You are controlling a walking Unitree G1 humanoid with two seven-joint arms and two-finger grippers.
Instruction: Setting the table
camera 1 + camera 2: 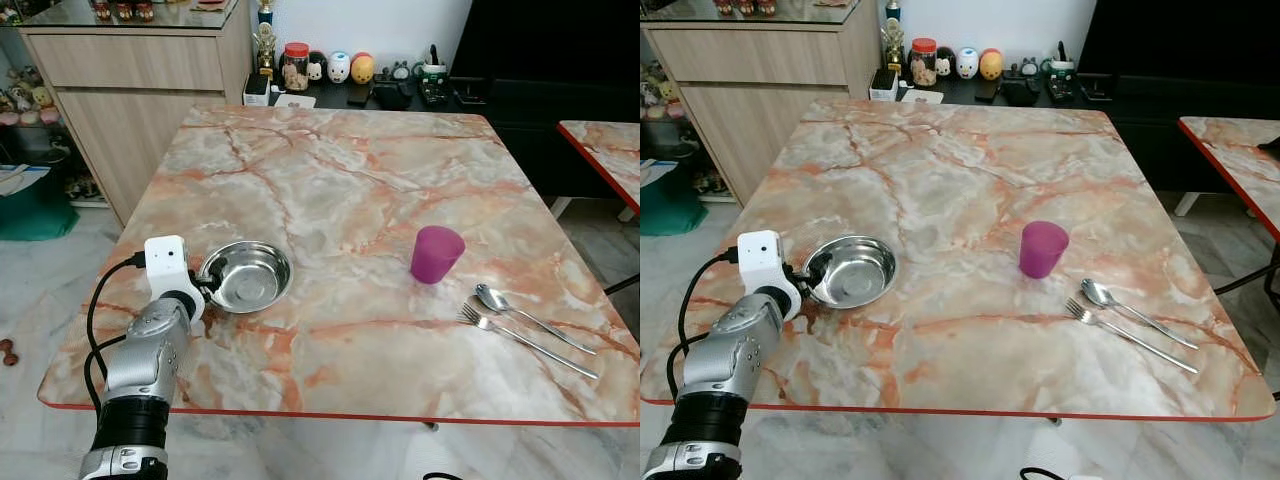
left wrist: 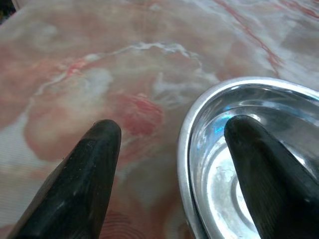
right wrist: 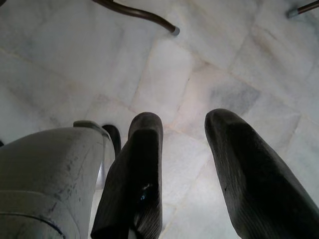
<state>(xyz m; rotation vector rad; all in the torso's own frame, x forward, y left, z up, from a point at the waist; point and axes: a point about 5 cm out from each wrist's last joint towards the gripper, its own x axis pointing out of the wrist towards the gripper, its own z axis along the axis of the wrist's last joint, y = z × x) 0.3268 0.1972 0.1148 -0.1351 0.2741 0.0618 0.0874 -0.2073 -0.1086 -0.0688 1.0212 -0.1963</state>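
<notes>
A steel bowl (image 1: 245, 277) sits near the front left of the marble table (image 1: 340, 180). My left gripper (image 1: 206, 283) is at the bowl's near-left rim and stands open. In the left wrist view one finger (image 2: 249, 164) reaches inside the bowl (image 2: 219, 179) and the other finger (image 2: 94, 164) stays outside over the table, so the rim lies between them. A purple cup (image 1: 436, 254) stands upright right of centre. A spoon (image 1: 515, 310) and a fork (image 1: 522, 339) lie side by side at the front right. My right gripper (image 3: 184, 122) hangs open over the tiled floor.
A second marble table (image 1: 605, 150) stands to the right. A wooden cabinet (image 1: 130, 90) and a green bin (image 1: 35, 205) are at the left. Jars and figurines (image 1: 330, 68) line a low black shelf behind the table. Thin chair legs (image 3: 139, 12) cross the floor near my right gripper.
</notes>
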